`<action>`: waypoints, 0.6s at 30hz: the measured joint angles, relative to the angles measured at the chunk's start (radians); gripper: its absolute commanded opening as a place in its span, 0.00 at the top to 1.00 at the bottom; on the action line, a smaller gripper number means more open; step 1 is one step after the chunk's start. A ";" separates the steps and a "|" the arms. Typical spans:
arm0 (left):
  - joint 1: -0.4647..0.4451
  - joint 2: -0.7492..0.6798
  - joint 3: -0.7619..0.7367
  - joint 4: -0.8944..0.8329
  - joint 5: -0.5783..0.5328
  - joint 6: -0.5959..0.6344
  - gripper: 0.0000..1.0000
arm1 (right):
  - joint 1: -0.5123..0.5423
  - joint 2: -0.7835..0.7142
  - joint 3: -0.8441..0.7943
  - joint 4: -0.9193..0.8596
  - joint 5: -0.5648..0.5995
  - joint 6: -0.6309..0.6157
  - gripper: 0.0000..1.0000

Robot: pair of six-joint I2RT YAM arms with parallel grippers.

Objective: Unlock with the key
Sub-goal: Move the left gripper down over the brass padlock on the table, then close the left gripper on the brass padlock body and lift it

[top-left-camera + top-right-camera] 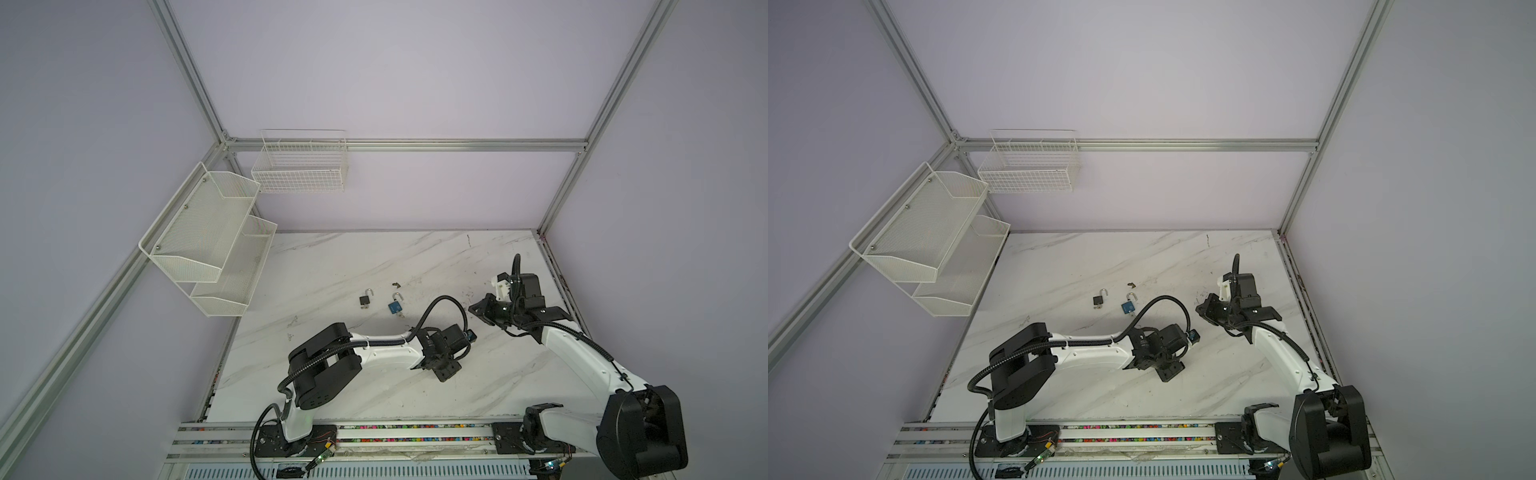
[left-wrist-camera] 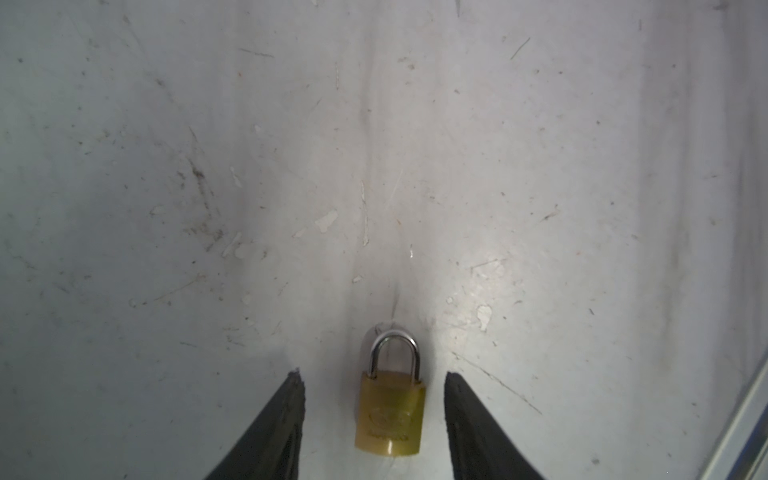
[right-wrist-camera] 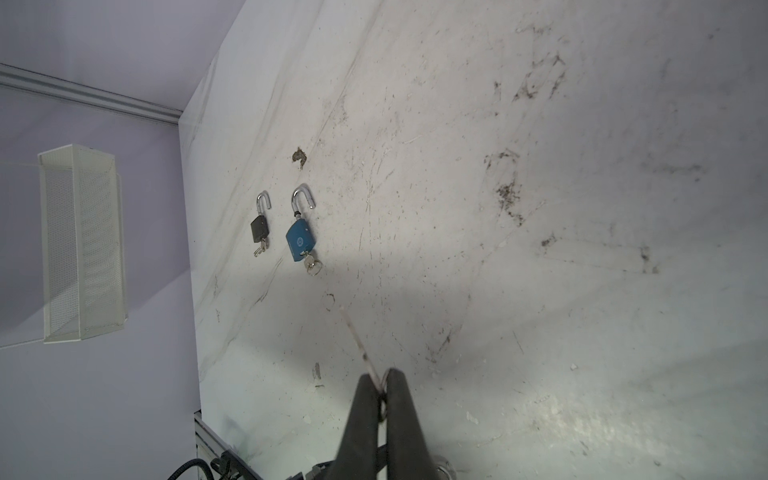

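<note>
Straddling the brass padlock [image 2: 390,415] with the left hand [image 2: 374,374], spread to either side of the body and touching neither flank. Lies flat on the tabletop [image 2: 540,166] with shackle seated shut and the keyway end turned toward the palm. Hidden beneath that hand in both top views. Pinching the key [image 3: 358,345] in the right hand [image 3: 384,376], pressed together on the bow, with the thin blade poking forward at a slant. Held at the right side of the tabletop, well apart from the lock. Looks like the stage of securing the lock before insertion.

Risk of closing off-centre and shoving the padlock sideways, or spinning it on the slick surface, instead of clamping it. Risk of squeezing across smooth brass flanks and squirting it out, or tilting it on lifting. Risk of burying the keyway against the palm and leaving no path for the blade. Risk of pivoting the slanted key in so narrow a pinch once pressed to the keyway, or dropping it. Little risk of picking the wrong target: blue padlock [image 3: 300,241] and black padlock [image 3: 259,228], farther back, already sprung open with keys in place.
</note>
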 measured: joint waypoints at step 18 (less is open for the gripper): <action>0.000 0.053 0.071 -0.106 -0.001 0.025 0.59 | -0.020 0.008 0.000 0.000 -0.026 -0.018 1.00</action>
